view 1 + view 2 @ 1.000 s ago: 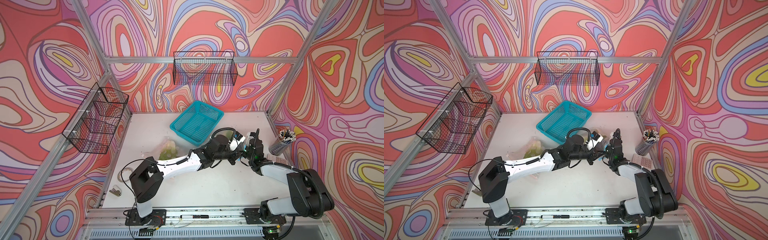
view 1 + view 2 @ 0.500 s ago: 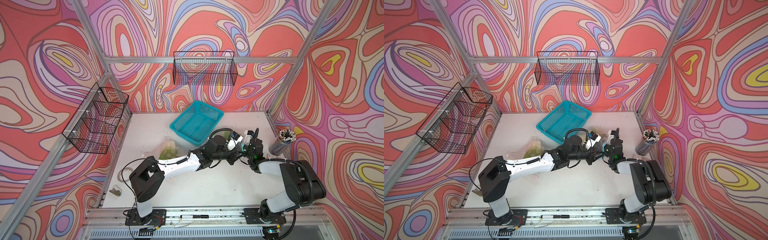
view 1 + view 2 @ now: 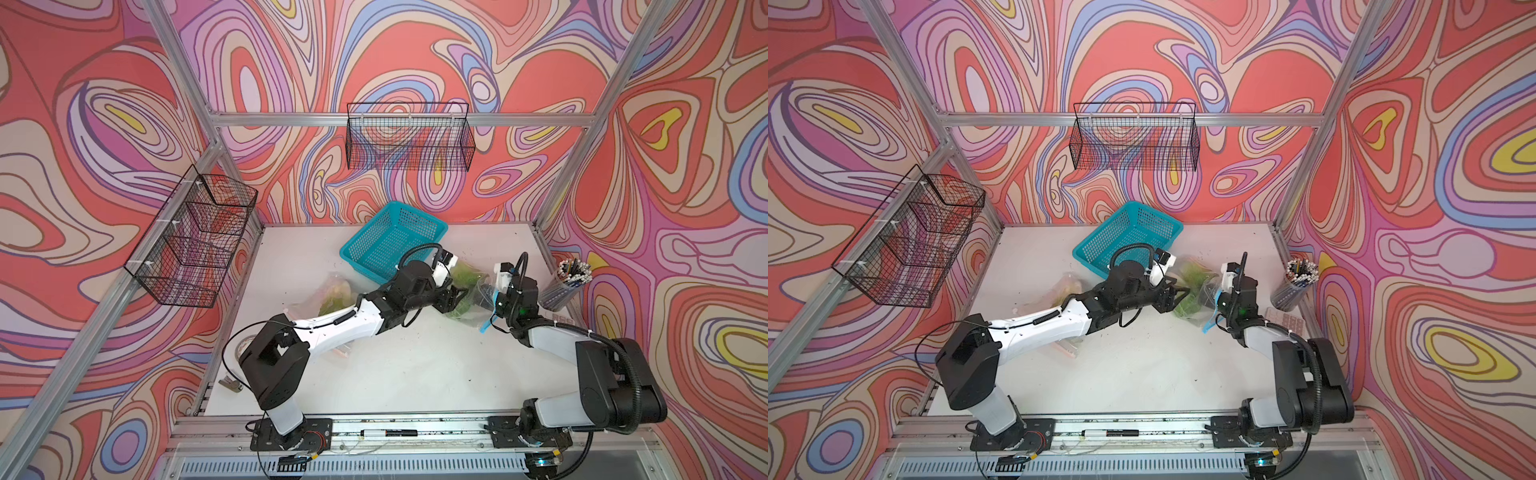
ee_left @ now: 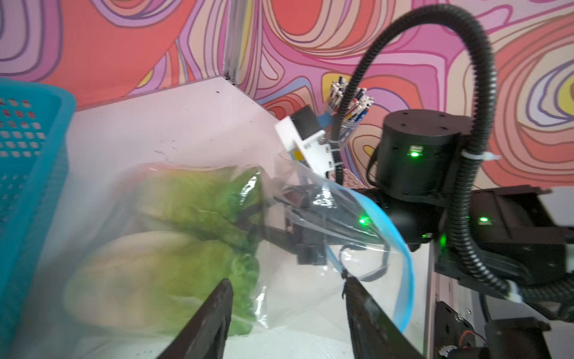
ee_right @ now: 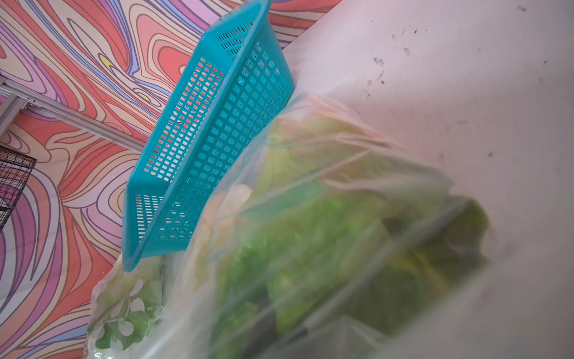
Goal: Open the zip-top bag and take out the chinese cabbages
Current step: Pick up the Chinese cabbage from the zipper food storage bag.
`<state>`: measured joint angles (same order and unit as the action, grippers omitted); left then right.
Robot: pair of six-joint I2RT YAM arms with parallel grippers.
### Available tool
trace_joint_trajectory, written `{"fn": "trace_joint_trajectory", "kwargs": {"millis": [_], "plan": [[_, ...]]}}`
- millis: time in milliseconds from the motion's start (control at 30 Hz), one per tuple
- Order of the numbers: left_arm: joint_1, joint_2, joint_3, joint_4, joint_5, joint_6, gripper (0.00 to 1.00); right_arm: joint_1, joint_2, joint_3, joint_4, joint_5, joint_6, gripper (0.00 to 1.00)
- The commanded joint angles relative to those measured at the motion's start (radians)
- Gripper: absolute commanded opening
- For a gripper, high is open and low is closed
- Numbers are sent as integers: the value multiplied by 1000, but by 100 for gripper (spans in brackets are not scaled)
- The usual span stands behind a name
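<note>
Clear plastic of the bag (image 3: pixel 468 293) wraps the cabbages (image 4: pixel 186 202), crinkled green leaves with pale bases; two heads show plainly in the left wrist view, lying side by side. The bag rests on the white table (image 3: pixel 415 365), right of centre and just beside the teal basket (image 3: pixel 390 239). Its mouth, with the blue zip strip (image 4: pixel 402 248), is turned toward the right arm. The right gripper (image 3: pixel 483 296) is inside that mouth with its fingers closed next to the leaves; whether they pinch a leaf cannot be told. The left gripper (image 4: pixel 285 284) stands parted at the bag's other side, with only air between its fingers and nothing gripped. A second bag of greens (image 3: pixel 332 291) lies under the left arm, and a cup of pens (image 3: pixel 569 276) stands by the right wall
</note>
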<state>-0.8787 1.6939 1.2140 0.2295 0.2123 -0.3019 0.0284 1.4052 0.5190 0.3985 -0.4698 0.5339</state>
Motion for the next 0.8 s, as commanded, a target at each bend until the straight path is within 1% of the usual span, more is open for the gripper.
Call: {"fn": "trace_joint_trajectory", "kwargs": {"millis": [0,167,300,500,633,767], "plan": [[29,-5,13,-109,-57,39,62,-30,-51,2,-144,-87,-106,3],[54,75,118,-238,-52,65,64,-52,-87,15,-263,-119,-167,3],[59,146,196,-320,-73,67,65,-66,-120,7,-285,-147,-190,3],[88,205,235,-351,-85,45,69,-99,-137,4,-303,-148,-209,2],[99,268,300,-414,-65,37,69,-111,-136,-2,-280,-155,-197,2],[109,305,319,-412,-43,34,69,-125,-139,3,-286,-180,-215,2]]}}
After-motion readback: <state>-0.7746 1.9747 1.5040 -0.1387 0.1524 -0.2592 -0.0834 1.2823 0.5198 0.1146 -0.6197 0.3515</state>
